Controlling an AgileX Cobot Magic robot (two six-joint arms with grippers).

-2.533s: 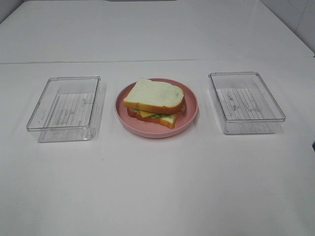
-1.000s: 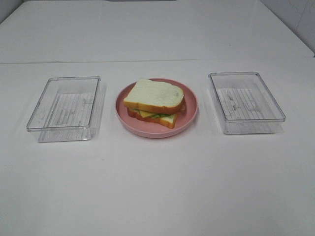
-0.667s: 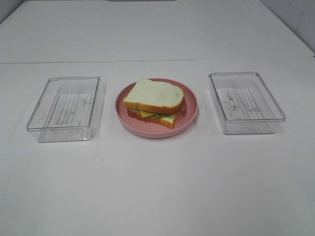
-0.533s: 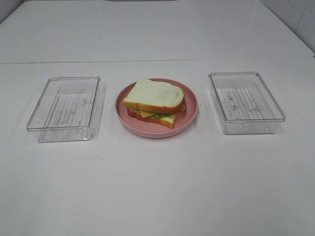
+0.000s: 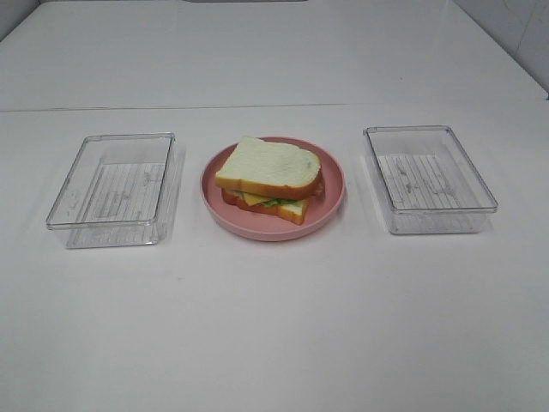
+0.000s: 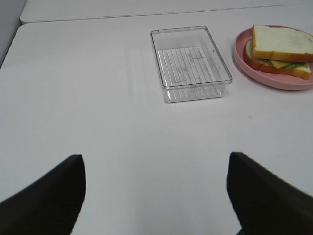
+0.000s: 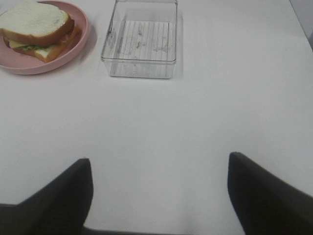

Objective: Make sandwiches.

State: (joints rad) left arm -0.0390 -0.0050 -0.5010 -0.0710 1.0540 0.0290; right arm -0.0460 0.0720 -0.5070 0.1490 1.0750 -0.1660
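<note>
While both of my arms hang back over the near edge of the bench, the sandwich (image 5: 270, 178) sits assembled on the pink plate (image 5: 334, 199) at the bench's middle, between two clear trays (image 5: 111, 184) (image 5: 429, 176). My left end effector (image 6: 155, 196) and right end effector (image 7: 159, 193) both stand wide open, holding nothing. Ahead of each lies its own tray, the sandwich beyond toward the centre; neither arm looks clearly nearer. I judge the stack complete.
</note>
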